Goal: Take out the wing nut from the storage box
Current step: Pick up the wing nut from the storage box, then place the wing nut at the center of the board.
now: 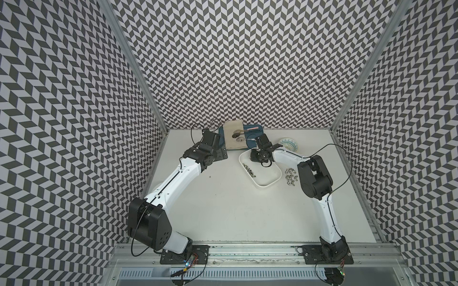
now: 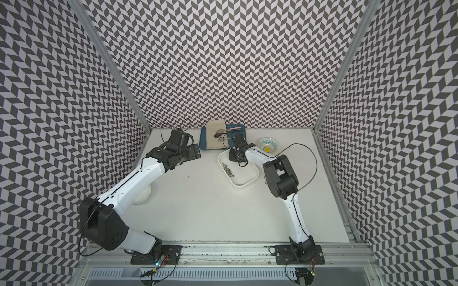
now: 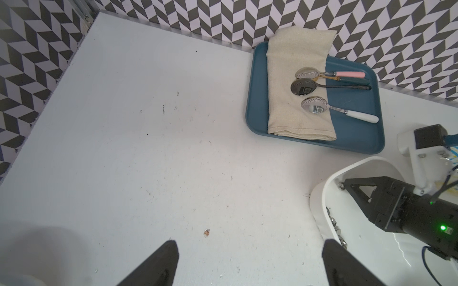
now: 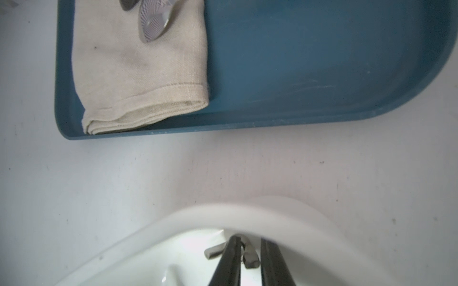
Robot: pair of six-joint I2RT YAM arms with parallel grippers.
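The storage box (image 1: 269, 185) (image 2: 244, 186) is a shallow white tub right of centre on the table. Several wing nuts (image 1: 249, 170) (image 2: 228, 170) lie in a row along its left wall. My right gripper (image 4: 249, 241) (image 3: 343, 185) reaches down into the box's far corner. Its jaws are closed to a narrow gap on one metal wing nut (image 4: 250, 257), one wing sticking out beside a finger. My left gripper (image 3: 247, 247) (image 1: 220, 153) hangs open over bare table left of the box, holding nothing.
Several wing nuts (image 1: 290, 177) lie on the table right of the box. A dark-blue tray (image 3: 352, 133) with a folded beige cloth (image 3: 297, 86) and spoons stands against the back wall. A patterned bowl (image 1: 288, 144) sits behind the right arm.
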